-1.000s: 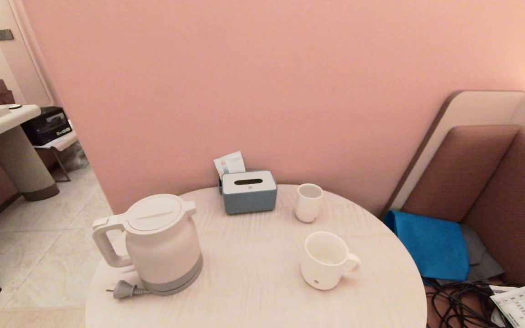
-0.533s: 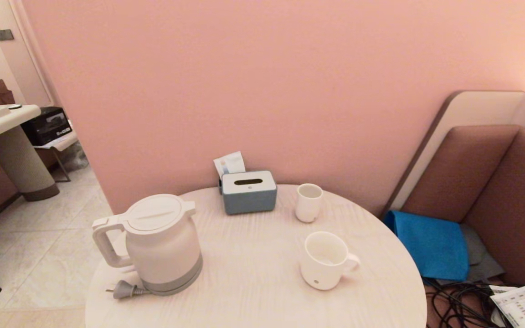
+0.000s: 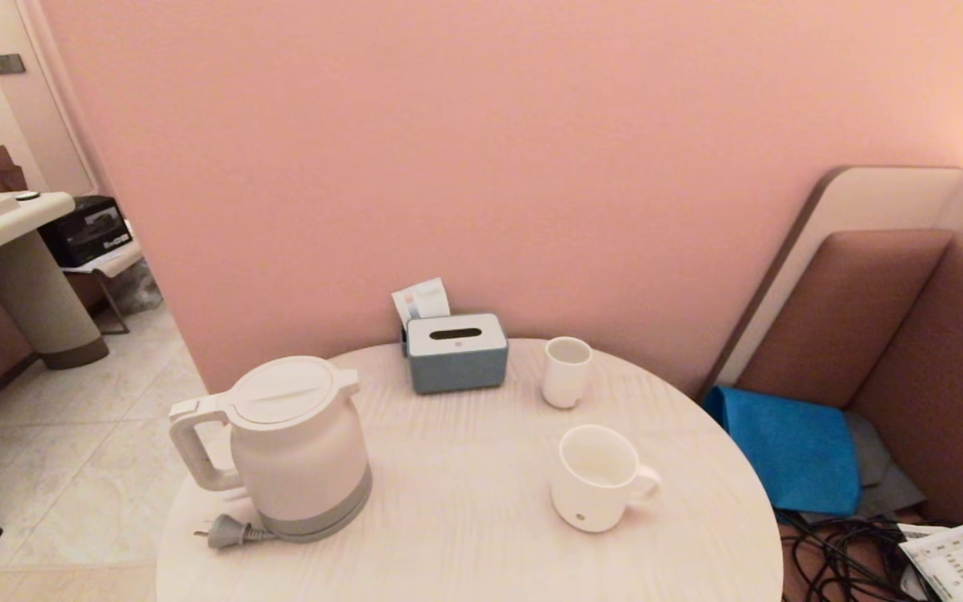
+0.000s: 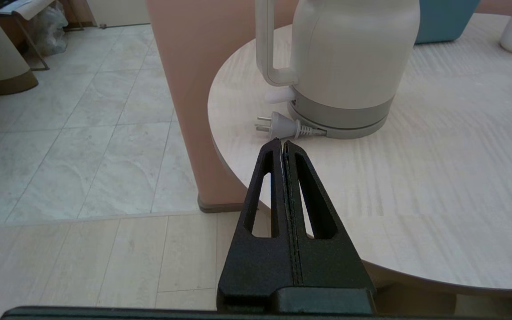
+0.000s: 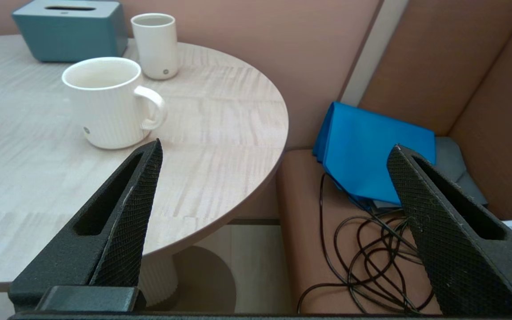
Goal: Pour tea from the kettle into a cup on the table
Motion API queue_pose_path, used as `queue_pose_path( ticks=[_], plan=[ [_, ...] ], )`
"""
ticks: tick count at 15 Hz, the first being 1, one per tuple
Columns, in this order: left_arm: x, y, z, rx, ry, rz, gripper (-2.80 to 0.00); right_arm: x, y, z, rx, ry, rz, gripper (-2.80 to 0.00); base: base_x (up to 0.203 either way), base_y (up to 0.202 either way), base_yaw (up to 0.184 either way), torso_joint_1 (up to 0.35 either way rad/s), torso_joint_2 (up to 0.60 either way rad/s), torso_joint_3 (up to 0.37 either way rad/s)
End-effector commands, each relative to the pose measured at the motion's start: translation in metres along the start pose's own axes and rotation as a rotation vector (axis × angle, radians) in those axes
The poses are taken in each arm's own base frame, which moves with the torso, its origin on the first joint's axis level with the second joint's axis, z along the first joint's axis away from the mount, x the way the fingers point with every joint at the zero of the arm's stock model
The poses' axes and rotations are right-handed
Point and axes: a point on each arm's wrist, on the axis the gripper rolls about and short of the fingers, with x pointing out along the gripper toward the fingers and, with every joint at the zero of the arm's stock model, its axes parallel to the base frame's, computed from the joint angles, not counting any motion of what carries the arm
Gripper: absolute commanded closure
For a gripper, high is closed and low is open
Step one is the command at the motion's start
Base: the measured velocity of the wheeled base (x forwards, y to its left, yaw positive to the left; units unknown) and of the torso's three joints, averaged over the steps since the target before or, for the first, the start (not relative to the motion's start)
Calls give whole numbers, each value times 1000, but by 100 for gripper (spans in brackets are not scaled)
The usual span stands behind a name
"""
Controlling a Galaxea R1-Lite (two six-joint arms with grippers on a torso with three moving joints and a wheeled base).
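The white kettle (image 3: 298, 443) stands on its grey base at the left of the round table (image 3: 465, 535), loop handle facing left; in the left wrist view the kettle (image 4: 349, 58) is ahead of me. The ribbed white cup (image 3: 597, 477) sits at the right, handle to the right, dot mark near its bottom; the cup (image 5: 105, 102) also shows in the right wrist view. My left gripper (image 4: 282, 143) is shut and empty, held off the table's near left edge, short of the plug. My right gripper (image 5: 276, 149) is open and empty, off the table's near right edge. Neither arm shows in the head view.
A grey plug (image 3: 226, 531) lies beside the kettle base. A blue-grey tissue box (image 3: 456, 353) and a smaller handleless white cup (image 3: 567, 370) stand at the back. To the right is a brown sofa with a blue cloth (image 3: 791, 447) and black cables (image 5: 380, 262).
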Motion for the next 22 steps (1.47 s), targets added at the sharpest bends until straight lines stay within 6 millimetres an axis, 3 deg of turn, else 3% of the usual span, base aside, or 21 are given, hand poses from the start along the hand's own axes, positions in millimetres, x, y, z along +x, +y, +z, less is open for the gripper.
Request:
queue_pose_path(
  ticks=[1,22],
  plan=[
    [0,0,0,-1,0,0,0,0,0,-1,2,3,-3,-280,0,0,0,0,0,0],
    [0,0,0,-1,2,0,0,0,0,-1,44,5,-14,-280,0,0,0,0,0,0]
  ],
)
